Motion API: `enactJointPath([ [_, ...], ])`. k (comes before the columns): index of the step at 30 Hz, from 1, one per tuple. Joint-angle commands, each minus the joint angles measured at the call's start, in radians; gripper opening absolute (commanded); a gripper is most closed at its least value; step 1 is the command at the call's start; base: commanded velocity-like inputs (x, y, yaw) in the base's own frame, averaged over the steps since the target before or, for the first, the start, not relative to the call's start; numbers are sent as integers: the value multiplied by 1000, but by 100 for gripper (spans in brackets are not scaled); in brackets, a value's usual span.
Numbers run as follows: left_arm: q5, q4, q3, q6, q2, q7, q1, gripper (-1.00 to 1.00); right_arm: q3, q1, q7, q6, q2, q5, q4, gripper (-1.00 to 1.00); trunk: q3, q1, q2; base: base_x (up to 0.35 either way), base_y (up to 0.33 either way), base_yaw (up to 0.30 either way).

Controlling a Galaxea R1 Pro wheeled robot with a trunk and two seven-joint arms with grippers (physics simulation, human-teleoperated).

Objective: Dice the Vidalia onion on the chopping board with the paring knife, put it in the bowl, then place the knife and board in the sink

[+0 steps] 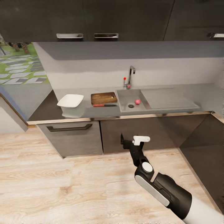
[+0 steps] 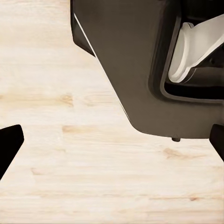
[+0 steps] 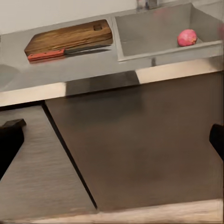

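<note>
**Onion waits in the sink, ahead of and above the right hand**

Onion first: the small round pink-red Vidalia onion [image 1: 137,101] lies on the floor of the rectangular stainless-steel sink [image 1: 124,99], just beside the round dark drain [image 1: 131,106] and apart from the basin walls. In the right wrist view the same onion [image 3: 187,37] sits toward the near right side of the basin.

The right hand [image 1: 134,141] hangs in front of the dark grey cabinet doors [image 1: 133,133], below the table's thin metallic front edge. Its fingers stand apart with nothing between them, so it is open and empty. From that hand the onion lies forward and up, nearly straight ahead over the edge; a round thing, it offers no long axis to line up with.

The left hand's dark fingertips [image 2: 9,142] show at the frame edges over the pale wooden floor [image 2: 70,177], spread wide and holding nothing; it points down at the boards, so I judge the right arm the nearer one for the reach.

Left of the sink on the dark grey glossy table [image 1: 46,109], the dark brown wooden chopping board [image 1: 103,98] lies with its long side parallel to the front edge, the red-handled paring knife [image 1: 104,105] just in front of it, parallel too. The shallow white bowl [image 1: 70,100] stands further left.
</note>
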Motion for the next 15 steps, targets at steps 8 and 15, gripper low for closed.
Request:
enactJointPath([
  [8,5,-12,0,-1,0,3,-14,100,115,-2,-7,-97,2,-9,144,100,-2,0,-2,-34,-21,0],
  [15,2,1,1,2,33,7,-94,100,285,-2,-8,-255,10,-44,349,100,-2,0,-2,-1,0,0],
])
